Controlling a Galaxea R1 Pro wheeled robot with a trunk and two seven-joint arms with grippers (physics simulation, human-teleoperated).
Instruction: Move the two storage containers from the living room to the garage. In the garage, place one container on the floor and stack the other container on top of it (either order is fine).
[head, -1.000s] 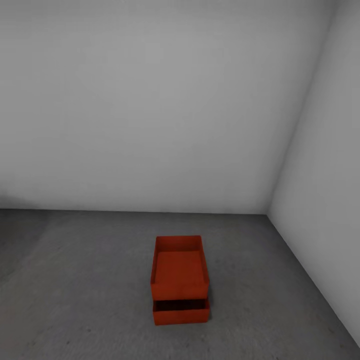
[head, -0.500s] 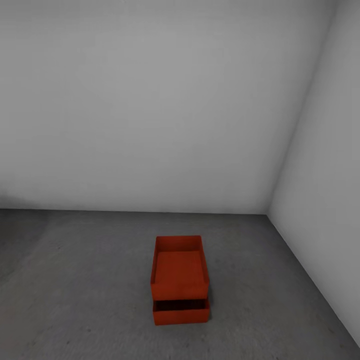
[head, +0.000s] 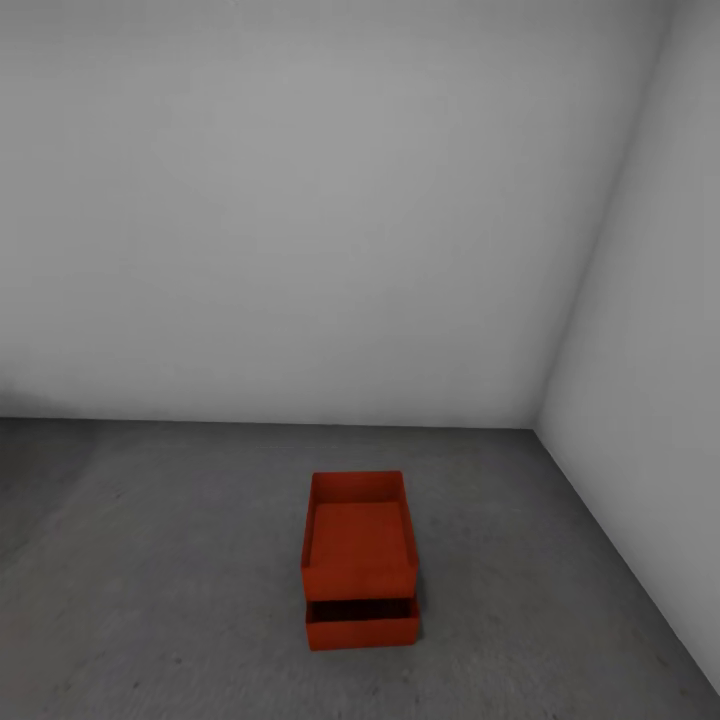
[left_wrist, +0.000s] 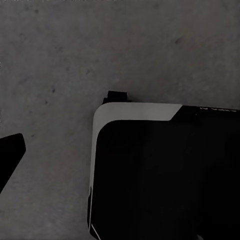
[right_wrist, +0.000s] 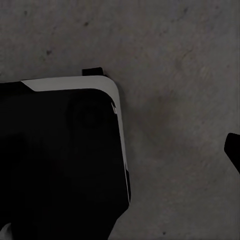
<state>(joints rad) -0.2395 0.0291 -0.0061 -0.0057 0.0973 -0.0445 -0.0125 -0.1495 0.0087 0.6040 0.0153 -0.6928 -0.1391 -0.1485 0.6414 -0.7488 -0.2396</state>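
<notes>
In the head view, the dark grey floor (head: 180, 560) lies bare from its left edge across to the two storage containers (head: 360, 560), with open room there on every side. The floor's far edge meets a plain white back wall (head: 300, 200). On the right it meets a white side wall (head: 660, 350), and the two walls join in a corner just beyond the containers and to their right.

The stack sits near the middle of the floor, well apart from both walls. The lower container (head: 362, 622) rests on the floor. The upper container (head: 358, 540) sits on it, pushed toward the back wall, so the lower one's near end juts out and shows a dark strip of its inside. Both are orange-red, open-topped and level.

The left wrist view looks down on rough grey concrete and a black, white-edged part of the robot's body (left_wrist: 165, 170). A dark tip pokes in at the frame's edge. The right wrist view shows the same body (right_wrist: 60, 150) over the concrete, with another dark tip at the edge. Whether either pincer is spread or pressed together cannot be told, and no container lies near them in those views.
</notes>
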